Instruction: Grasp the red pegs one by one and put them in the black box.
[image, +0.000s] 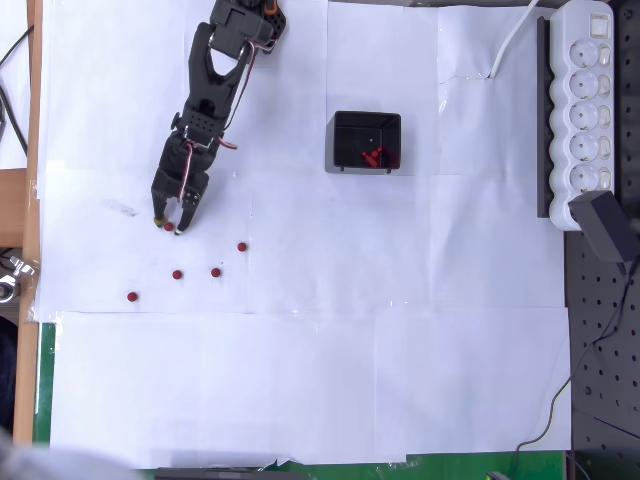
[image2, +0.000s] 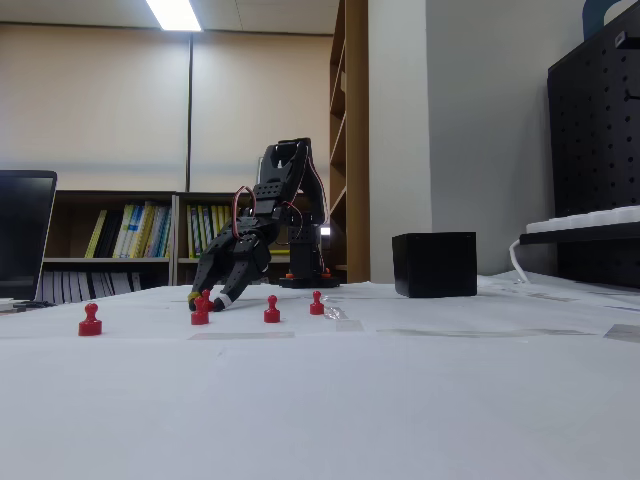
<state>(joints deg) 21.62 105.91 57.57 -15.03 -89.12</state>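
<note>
My black gripper (image: 168, 223) (image2: 206, 299) is low over the white paper at the left, open, with its fingertips on either side of one red peg (image: 168, 226) (image2: 206, 295) that stands on the table. Several more red pegs stand loose nearby: one (image: 242, 246) (image2: 317, 304) to the right, two (image: 216, 272) (image: 177, 274) closer to the front, and one (image: 132, 297) (image2: 90, 320) farthest left. The black box (image: 338, 142) (image2: 434, 264) sits to the right of the arm, with a few red pegs (image: 374, 156) lying inside it.
A long white power strip (image: 585, 110) (image2: 585, 222) runs along the right edge, with a black adapter (image: 605, 225) plugged in and a black pegboard (image2: 595, 150) beside it. A small piece of clear tape (image: 122, 208) lies left of the gripper. White paper (image: 320, 380) covers the table.
</note>
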